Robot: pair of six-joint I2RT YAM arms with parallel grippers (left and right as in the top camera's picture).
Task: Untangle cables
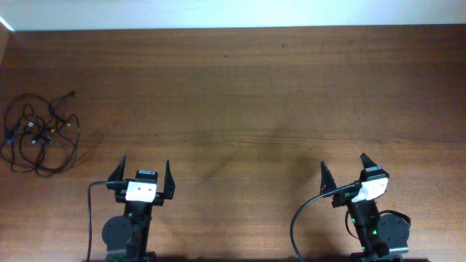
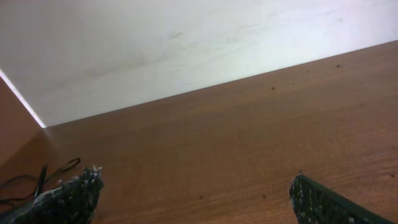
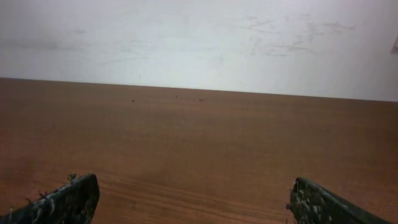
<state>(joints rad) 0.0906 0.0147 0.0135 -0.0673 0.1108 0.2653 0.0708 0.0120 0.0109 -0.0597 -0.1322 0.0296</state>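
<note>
**Cables** [image 1: 40, 135]: thin black cords in one loose, knotted clump of overlapping loops, with small plugs among the strands. They lie flat at the far left of the tabletop [image 1: 255, 94], close to its left edge. One cord end sticks out toward the upper right of the clump. The clump is ahead of the left claw and to its left, not touching it, and well apart from the right claw. In the left wrist view a few strands show at the lower left, just beyond the left finger [image 2: 74, 193].

**Left claw** [image 1: 145, 164]: near the front edge, left of centre. The jaws are spread wide with nothing between them and only bare wood beneath.

**Right claw** [image 1: 343, 161]: near the front edge, at the right. The jaws are spread wide and hold nothing, over bare wood.

**Tabletop**: brown wood grain, a few small specks on the surface.

**Wall** [image 3: 199, 37]: white, faintly scuffed, meeting the far edge of the tabletop.

**Arm leads** [image 1: 297, 222]: thicker black leads, one curving from each arm.
</note>
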